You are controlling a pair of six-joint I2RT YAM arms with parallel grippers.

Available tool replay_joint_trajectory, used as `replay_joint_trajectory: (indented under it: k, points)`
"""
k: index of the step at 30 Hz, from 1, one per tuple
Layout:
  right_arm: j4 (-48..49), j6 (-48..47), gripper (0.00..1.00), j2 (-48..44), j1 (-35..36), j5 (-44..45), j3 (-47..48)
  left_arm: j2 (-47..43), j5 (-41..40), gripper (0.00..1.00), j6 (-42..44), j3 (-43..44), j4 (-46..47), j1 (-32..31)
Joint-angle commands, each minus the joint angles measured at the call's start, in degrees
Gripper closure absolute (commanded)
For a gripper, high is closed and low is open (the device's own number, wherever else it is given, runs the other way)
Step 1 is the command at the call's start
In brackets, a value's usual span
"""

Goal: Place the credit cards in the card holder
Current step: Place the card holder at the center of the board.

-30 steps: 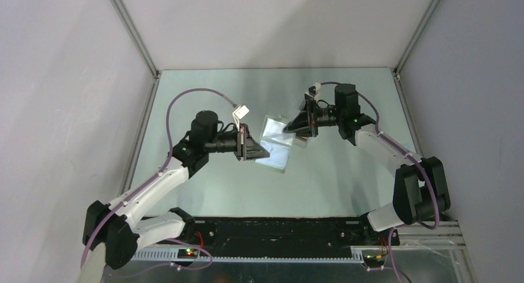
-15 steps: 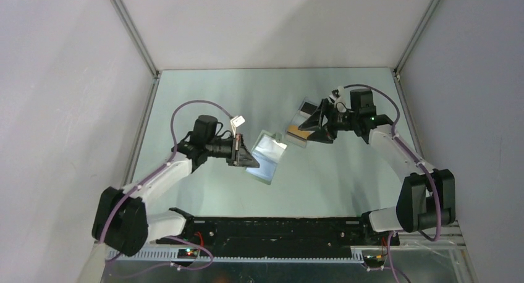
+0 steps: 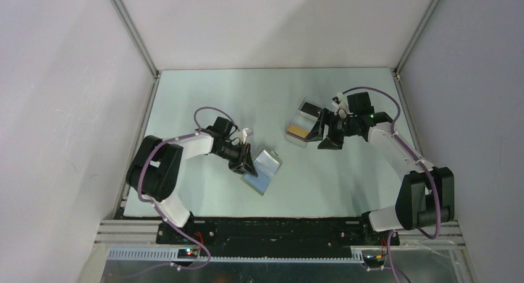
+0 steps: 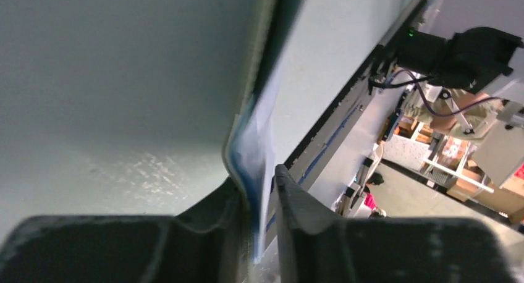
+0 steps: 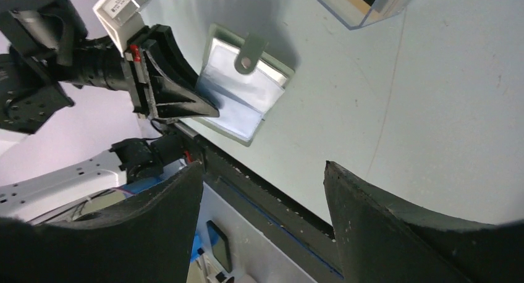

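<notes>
my left pincer (image 3: 246,164) is clenched on one edge of the open card holder (image 3: 264,168), which is held tilted just above the worktop (image 3: 204,97) near its middle. my right pincer (image 3: 324,135) hangs released, fingers wide, beside the clear tray (image 3: 304,117) holding the credit cards (image 3: 297,131), well apart from the holder.

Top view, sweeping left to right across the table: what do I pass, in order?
Left hand, gripping the card holder's edge → card holder, folded open → clear tray with the credit cards inside → right hand, open and empty.
</notes>
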Motion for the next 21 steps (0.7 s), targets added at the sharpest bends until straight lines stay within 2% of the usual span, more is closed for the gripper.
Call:
replay_joint_trajectory:
  k: [1,3,4,7,9,15,18,21]
  points:
    - [-2.0,-3.5,0.25,2.2,1.5,3.6,2.9,0.7,-6.7,0.67,6.6,3.4,-6.5,0.3]
    - [-1.9,-3.9,0.25,2.9,2.2,4.4,3.1,-0.2,-11.1,0.46,7.5,4.0,-7.7,0.2]
    - [-2.0,-4.1,0.25,3.4,2.6,4.7,3.3,-0.8,-14.4,0.41,7.6,4.6,-8.5,0.2]
    - [-2.0,-4.2,0.25,4.2,3.3,5.9,3.9,-3.1,-20.1,0.13,7.2,6.6,-10.2,0.2]
    - [-1.7,-4.2,0.25,4.5,3.6,6.9,4.3,-4.8,-25.1,0.02,6.8,8.0,-11.6,0.2]
    - [-0.9,-4.5,0.25,6.5,3.7,9.4,6.9,-11.6,-39.3,0.00,6.2,10.4,-14.8,-0.2]
    - [-1.2,-4.9,0.25,9.4,3.7,10.8,10.4,-15.8,-41.6,0.00,5.5,10.5,-14.9,-1.2]
    - [-1.6,-5.2,0.28,13.5,3.6,12.4,14.9,-19.8,-39.9,0.00,3.4,11.3,-14.6,-2.0]
